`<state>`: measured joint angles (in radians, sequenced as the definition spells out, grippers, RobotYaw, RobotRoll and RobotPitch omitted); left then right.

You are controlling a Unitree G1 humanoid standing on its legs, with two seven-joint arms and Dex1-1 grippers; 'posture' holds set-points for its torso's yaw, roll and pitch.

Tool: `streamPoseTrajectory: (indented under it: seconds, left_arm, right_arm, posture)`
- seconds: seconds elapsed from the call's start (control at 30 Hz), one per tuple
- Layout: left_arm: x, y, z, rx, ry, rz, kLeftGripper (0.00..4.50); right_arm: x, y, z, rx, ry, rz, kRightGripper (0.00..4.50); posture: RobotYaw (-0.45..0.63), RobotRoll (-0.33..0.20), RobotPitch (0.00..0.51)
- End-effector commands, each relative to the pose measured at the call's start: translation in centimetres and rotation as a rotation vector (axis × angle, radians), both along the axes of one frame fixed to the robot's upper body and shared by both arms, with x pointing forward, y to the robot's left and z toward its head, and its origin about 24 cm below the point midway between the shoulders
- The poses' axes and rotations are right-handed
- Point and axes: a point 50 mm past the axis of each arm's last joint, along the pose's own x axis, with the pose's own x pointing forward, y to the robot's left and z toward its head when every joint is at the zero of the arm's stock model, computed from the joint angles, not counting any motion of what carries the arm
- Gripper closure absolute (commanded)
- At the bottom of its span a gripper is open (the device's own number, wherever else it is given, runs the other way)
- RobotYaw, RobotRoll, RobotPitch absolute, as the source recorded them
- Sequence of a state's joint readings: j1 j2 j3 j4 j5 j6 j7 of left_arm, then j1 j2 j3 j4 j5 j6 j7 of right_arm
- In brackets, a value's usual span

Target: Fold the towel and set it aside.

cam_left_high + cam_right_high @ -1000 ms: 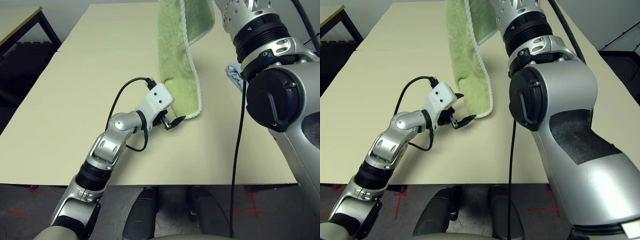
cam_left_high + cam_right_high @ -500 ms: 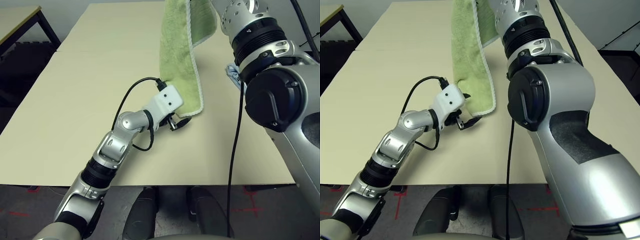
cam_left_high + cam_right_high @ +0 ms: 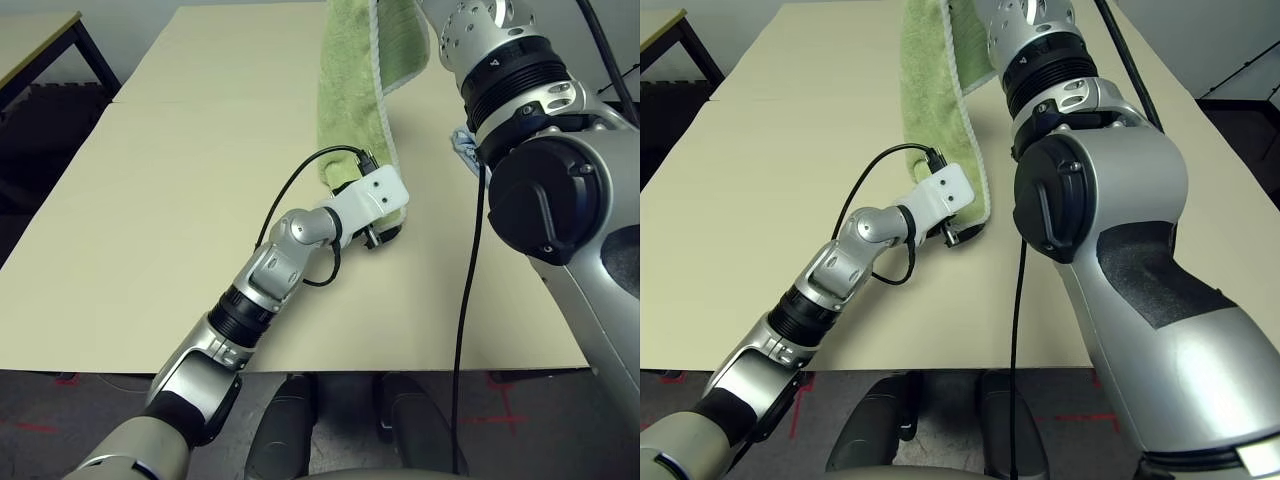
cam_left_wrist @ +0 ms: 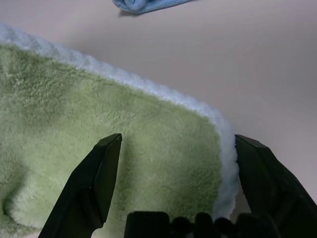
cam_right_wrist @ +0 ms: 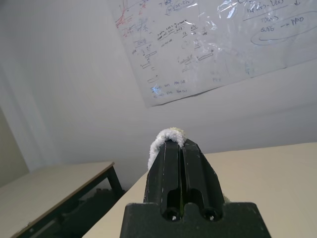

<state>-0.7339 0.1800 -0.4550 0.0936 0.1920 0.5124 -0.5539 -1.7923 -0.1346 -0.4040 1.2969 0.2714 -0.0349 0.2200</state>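
I hold the towel (image 3: 352, 90) up at the top centre of the frame with my right pincer (image 5: 179, 148) clamped on its edge so it hangs onto the table (image 3: 150, 180), while my left pincer (image 4: 173, 163), fingers wide apart, straddles the low corner to grab it for folding

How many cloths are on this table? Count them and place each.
2. The green towel hangs from the raised right claw, its lower end on the table between the left claw's open fingers. A light blue cloth lies beyond it, partly hidden.
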Motion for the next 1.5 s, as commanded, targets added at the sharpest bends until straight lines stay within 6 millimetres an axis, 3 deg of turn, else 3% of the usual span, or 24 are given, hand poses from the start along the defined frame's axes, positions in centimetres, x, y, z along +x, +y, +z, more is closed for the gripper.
streamPoseTrajectory:
  seconds: [0.03, 0.27, 0.33, 0.43, 0.7, 0.93, 1.1, 1.3, 1.5]
  left_arm:
    - [-0.2, -0.7, 0.0, 0.021, -0.003, 0.000, 0.00]
    - [-0.8, -1.4, -0.3, 0.030, 0.008, -0.032, 0.00]
    - [-1.1, -1.5, -0.5, 0.037, 0.017, -0.055, 0.37]
    - [-1.2, -1.4, -0.8, 0.048, 0.030, -0.067, 1.30]
    - [-1.1, -1.3, -1.1, 0.075, 0.024, -0.070, 4.46]
    - [-1.0, -0.8, -1.1, 0.082, 0.033, -0.063, 4.46]
    - [-1.1, 1.0, -1.2, 0.082, 0.053, -0.025, 4.46]
    - [-2.1, 7.3, -0.2, 0.047, 0.057, 0.143, 4.46]
    - [-3.4, 12.3, 0.9, 0.034, 0.049, 0.273, 4.46]
  right_arm:
    - [-0.2, 0.4, 0.2, -0.013, -0.005, 0.010, 4.43]
    - [-0.2, 0.5, 0.2, -0.018, -0.009, 0.014, 4.43]
    - [-0.2, 0.5, 0.2, -0.019, -0.009, 0.015, 4.50]
    - [-0.2, 0.5, 0.3, -0.018, -0.011, 0.016, 4.50]
    - [-0.2, 0.5, 0.3, -0.019, -0.014, 0.018, 4.50]
    - [-0.2, 0.4, 0.3, -0.019, -0.015, 0.014, 4.50]
    - [-0.1, 0.0, 0.1, -0.023, -0.011, 0.002, 4.50]
    - [0.4, -1.4, -0.5, -0.042, 0.000, -0.038, 4.50]
    - [0.9, -2.4, -1.7, -0.083, 0.024, -0.070, 4.50]
  posture:
    - [0.13, 0.000, 0.148]
    - [0.12, 0.000, 0.148]
    - [0.12, 0.000, 0.149]
    - [0.12, 0.000, 0.148]
    - [0.12, 0.000, 0.147]
    - [0.12, 0.000, 0.147]
    - [0.12, 0.000, 0.147]
    - [0.11, 0.000, 0.151]
    - [0.11, 0.000, 0.152]
